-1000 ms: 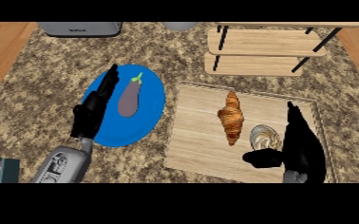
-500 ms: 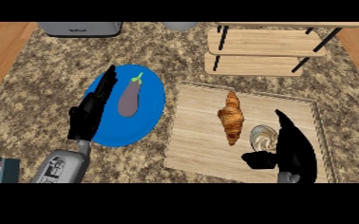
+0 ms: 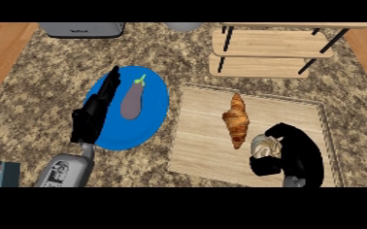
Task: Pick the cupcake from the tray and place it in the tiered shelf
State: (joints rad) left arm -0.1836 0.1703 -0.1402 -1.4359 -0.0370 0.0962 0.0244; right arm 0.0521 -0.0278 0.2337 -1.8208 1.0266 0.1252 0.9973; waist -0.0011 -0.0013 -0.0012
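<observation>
Your right robot hand (image 3: 297,155): fingers and thumb curled round cupcake (image 3: 264,146), at near right part of tray (image 3: 201,145). Croissant (image 3: 236,119) just left of cupcake. Your left robot hand (image 3: 97,109): fingers straight, holding nothing, over blue plate (image 3: 154,111) beside eggplant (image 3: 132,102). Tiered shelf (image 3: 272,43) beyond tray on tabletop (image 3: 50,77).

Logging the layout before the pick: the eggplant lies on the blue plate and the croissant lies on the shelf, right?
Not quite. The head view shows the croissant lying on the wooden tray, not the shelf. The eggplant does lie on the blue plate.
</observation>
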